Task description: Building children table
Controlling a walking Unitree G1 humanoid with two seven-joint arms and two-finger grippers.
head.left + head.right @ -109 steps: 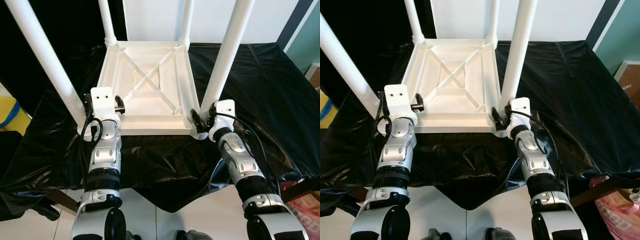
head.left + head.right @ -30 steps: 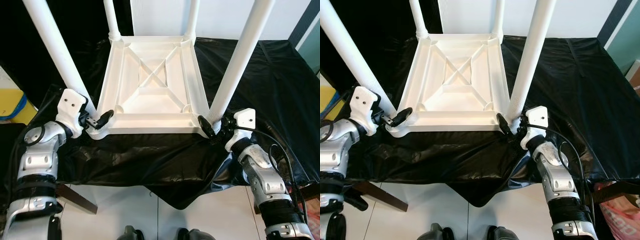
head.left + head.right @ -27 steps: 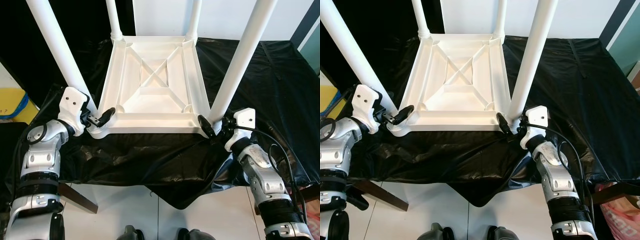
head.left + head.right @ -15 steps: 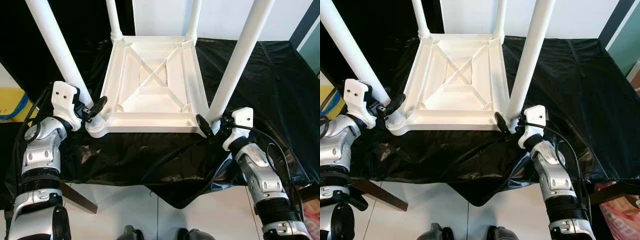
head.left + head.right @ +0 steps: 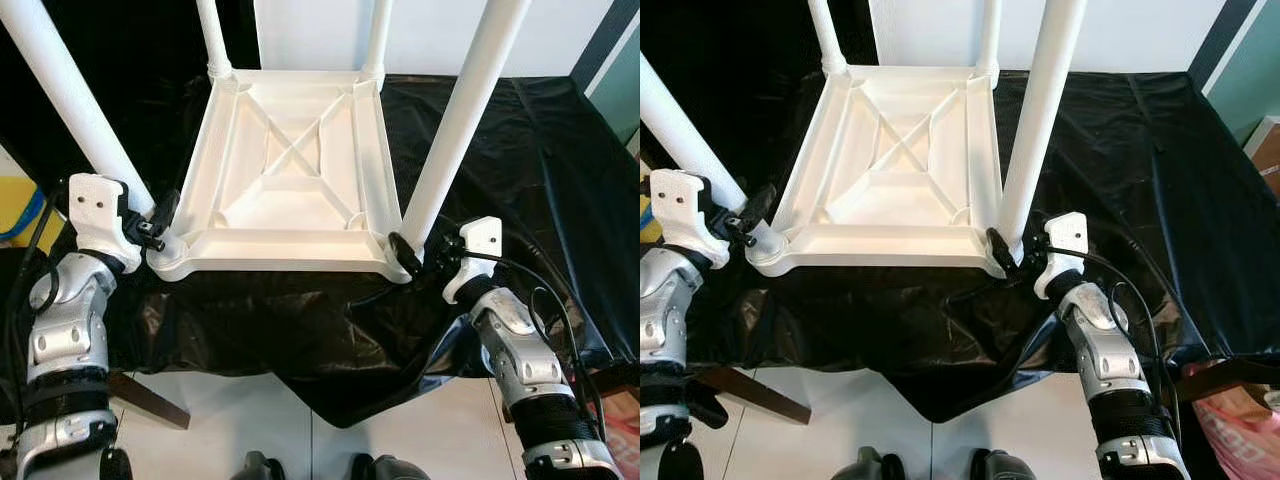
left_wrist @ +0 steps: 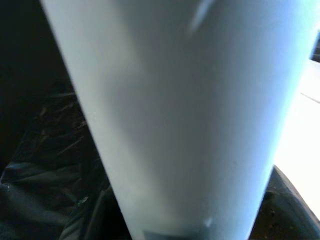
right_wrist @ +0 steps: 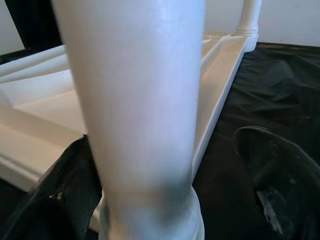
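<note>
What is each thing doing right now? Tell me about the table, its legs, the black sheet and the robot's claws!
Table: upside down on the sheet, all four legs in.
Near left leg: standing up, leaning outward.
Near right leg: standing up in its corner.
Black sheet: spread out, wrinkled.
Left claw: around the near left leg's base.
Right claw: open around the near right leg's base.

White plastic table point(image 5: 290, 170) lies upside down on black sheet point(image 5: 520, 160); underside shows X-shaped ribs. Four round white legs point(image 5: 455, 120) stand up from the corners, near pair splaying toward camera.
</note>
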